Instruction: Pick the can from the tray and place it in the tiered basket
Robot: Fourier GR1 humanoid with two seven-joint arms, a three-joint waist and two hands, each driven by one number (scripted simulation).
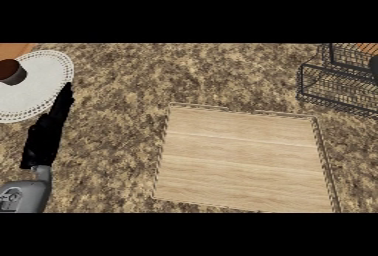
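The wooden tray point(244, 160) lies flat in the middle of the counter with nothing on it. The black wire tiered basket point(336, 85) stands at the upper right, partly cut off by the view's edge. A dark shape point(374, 67) shows inside the basket at the right edge; I cannot tell what it is. No can is visible anywhere. My left hand point(46, 132) rests at the left, open, its straight fingers pointing up towards a white plate. My right hand is out of sight.
A white lacy round plate point(37, 87) sits at the upper left, with a dark brown cup point(10, 71) on its left side. Speckled brown counter point(184, 75) surrounds the tray. An orange surface shows in the top left corner.
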